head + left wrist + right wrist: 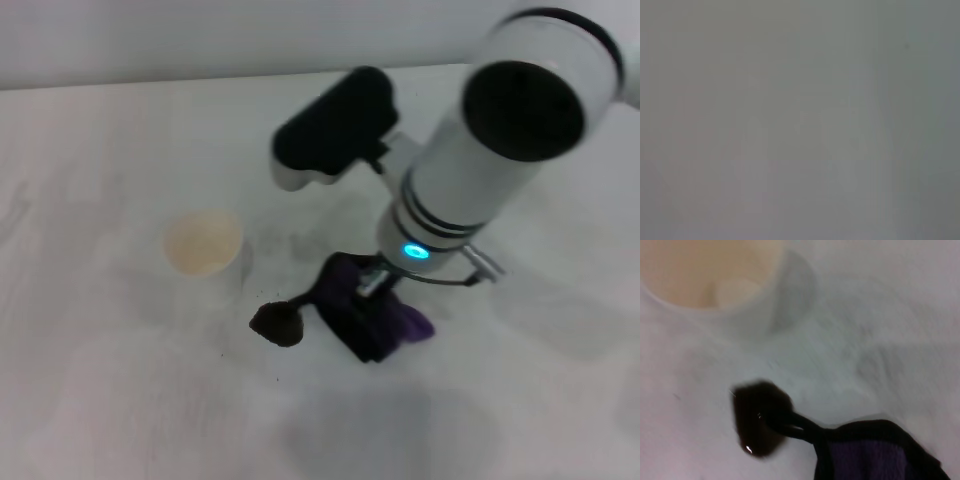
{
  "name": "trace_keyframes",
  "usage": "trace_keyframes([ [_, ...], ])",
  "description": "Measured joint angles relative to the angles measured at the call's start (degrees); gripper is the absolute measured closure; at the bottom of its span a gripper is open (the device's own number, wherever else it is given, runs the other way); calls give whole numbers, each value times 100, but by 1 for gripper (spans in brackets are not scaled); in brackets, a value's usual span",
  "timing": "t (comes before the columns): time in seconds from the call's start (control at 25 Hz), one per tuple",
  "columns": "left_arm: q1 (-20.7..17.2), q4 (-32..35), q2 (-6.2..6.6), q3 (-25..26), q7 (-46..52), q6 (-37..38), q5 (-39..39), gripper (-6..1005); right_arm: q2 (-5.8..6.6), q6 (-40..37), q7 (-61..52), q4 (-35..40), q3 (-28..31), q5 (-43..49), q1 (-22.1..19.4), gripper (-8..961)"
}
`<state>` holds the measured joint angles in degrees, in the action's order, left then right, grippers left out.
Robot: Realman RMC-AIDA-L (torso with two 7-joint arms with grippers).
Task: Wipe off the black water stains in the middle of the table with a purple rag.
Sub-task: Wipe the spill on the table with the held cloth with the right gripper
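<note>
The black water stain (278, 323) is a small dark wet blotch on the white table (110, 400), with tiny specks near it. The purple rag (372, 316) lies just right of it, and its black loop strap reaches onto the stain. My right arm comes down over the rag, and its gripper (370, 285) sits on top of the cloth. In the right wrist view the stain (760, 420) is close, with the strap across it and the rag (875, 455) at the edge. My left gripper is out of view; the left wrist view shows only a blank grey surface.
A white cup (204, 245) stands upright on the table, left of and behind the stain; it also shows in the right wrist view (715, 275). My right forearm (480, 160) hangs over the right middle of the table.
</note>
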<state>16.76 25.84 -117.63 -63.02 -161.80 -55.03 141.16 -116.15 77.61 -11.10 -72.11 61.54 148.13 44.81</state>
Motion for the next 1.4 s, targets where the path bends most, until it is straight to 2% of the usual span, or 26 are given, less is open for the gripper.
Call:
trace_keyframes([
  [0.24,12,0,3,0,-1,19,-6,108,-7,-597,204,482,-330,-463,673,832],
  [0.48,19,0,0,1,-1,19,-45,108,-6,-1092,526,1115,-846,-1424,1228,832],
  [0.88,-30,0,-36,0,-1,18,-65,107,-3,-1173,1457,1062,-989,-2583,1291,832],
  [1.16,-50,0,-94,0,-1,18,-43,107,-4,-1321,1497,1562,-957,-2010,1364,831],
  [1.4,-51,-3,-114,0,-1,18,-4,108,-1,-1435,1477,2008,-859,-1504,1633,831],
])
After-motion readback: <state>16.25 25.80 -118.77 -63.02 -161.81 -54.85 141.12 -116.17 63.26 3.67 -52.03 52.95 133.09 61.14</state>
